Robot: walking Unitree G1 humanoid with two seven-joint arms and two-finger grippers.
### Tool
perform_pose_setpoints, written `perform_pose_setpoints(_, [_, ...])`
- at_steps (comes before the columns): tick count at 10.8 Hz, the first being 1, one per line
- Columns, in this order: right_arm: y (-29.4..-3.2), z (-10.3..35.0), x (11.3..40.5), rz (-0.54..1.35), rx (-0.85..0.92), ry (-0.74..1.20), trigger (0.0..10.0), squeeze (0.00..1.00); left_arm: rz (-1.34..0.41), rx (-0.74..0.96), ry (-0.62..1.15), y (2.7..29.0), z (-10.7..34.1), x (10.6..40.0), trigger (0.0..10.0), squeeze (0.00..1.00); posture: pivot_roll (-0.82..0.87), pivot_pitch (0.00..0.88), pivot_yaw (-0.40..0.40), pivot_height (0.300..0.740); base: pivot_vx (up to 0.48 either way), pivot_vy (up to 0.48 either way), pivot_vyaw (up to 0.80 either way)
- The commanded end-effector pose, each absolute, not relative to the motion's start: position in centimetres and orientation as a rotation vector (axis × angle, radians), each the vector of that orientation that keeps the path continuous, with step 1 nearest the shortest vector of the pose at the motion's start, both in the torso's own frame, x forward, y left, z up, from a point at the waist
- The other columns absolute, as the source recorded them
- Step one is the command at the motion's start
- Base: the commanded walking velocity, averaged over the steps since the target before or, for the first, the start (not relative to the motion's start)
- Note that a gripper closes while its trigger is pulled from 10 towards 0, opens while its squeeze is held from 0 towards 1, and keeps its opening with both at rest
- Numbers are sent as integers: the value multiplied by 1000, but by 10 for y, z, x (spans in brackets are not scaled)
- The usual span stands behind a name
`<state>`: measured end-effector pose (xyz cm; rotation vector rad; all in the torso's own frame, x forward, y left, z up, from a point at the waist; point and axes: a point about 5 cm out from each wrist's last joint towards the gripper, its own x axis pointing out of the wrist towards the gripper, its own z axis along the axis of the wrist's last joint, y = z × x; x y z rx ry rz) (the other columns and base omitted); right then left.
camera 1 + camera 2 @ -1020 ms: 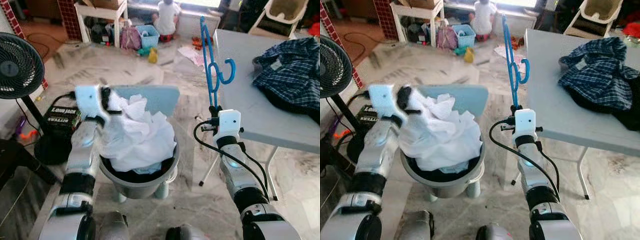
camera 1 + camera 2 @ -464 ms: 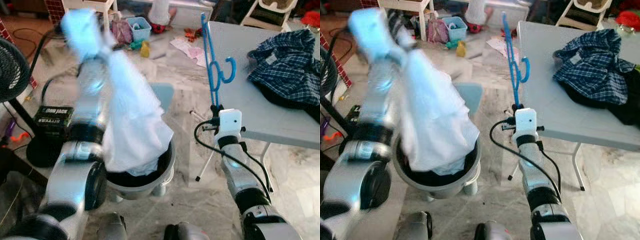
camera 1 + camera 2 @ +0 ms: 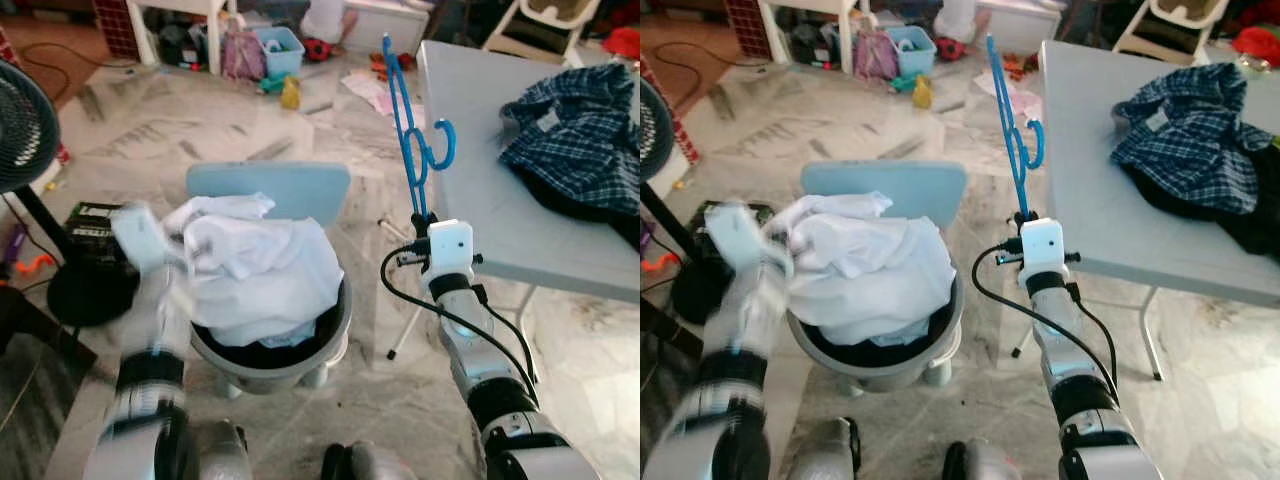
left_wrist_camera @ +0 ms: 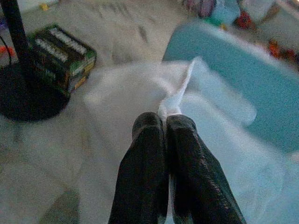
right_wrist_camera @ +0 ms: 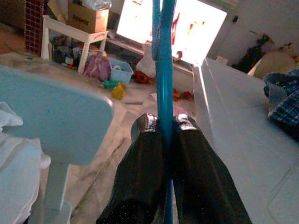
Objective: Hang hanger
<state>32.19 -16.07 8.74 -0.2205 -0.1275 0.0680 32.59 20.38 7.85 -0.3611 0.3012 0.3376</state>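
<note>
From the head views, the right gripper (image 3: 420,215) is standing out in the open floor between the basket and the table, its fingers pressed together on the foot of a blue hanger (image 3: 412,145), which is rising upright with its hook curling toward the grey table (image 3: 480,200); the hanger is sitting just beside the table's near edge, not touching it as far as I can tell. On that table a plaid shirt (image 3: 1185,130) is lying well back from the edge. To the left, the blurred left arm is reaching against the rim of the grey basket (image 3: 330,335), which is heaped with a white cloth (image 3: 255,265) and backed by a pale blue chair back (image 3: 885,190). A black fan (image 3: 20,135) is crowding the far left, with bare marble floor lying open ahead. In the left wrist view, the left gripper (image 4: 166,122) is pinching a fold of the white cloth, fingers closed tight. In the right wrist view, the black fingers (image 5: 145,154) are clamping the hanger's blue stem, the table edge running alongside.
</note>
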Motion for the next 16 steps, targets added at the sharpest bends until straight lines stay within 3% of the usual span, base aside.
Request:
perform_pose_setpoints(1, [-165,91,322,62,-233,-135,10000,0,316,-347,296,202,79,322,10000,0,108,134,-121,740,0,0,0])
perform_pose_setpoints(2, [-167,89,320,61,-237,-131,10000,0,270,-319,289,201,74,312,10000,1000,108,139,-121,740,0,0,0])
perform_pose_setpoints(3, [-168,89,319,60,-239,-129,10000,0,244,-283,295,200,73,308,10000,1000,110,143,-121,740,0,0,0])
perform_pose_setpoints(5, [-165,88,319,67,-239,-127,10000,0,139,-30,434,195,53,287,10000,1000,114,148,-122,740,0,0,0])
perform_pose_setpoints(9, [-164,87,318,74,-243,-120,10000,0,151,37,504,201,35,256,10000,1000,121,151,-119,740,0,0,0])
perform_pose_setpoints(10, [-162,87,318,79,-243,-118,10000,0,116,66,483,195,36,253,10000,1000,124,151,-120,740,0,0,0])
perform_pose_setpoints(13, [-161,87,320,88,-251,-116,10000,0,70,90,98,190,101,271,10000,1000,131,145,-121,740,0,0,0])
perform_pose_setpoints(14, [-161,87,320,88,-253,-115,10000,0,80,93,60,195,112,276,10000,0,132,143,-120,740,0,0,0])
perform_pose_setpoints(16, [-159,87,320,91,-254,-115,10000,0,157,68,128,220,106,283,10000,0,127,148,-121,740,0,0,0])
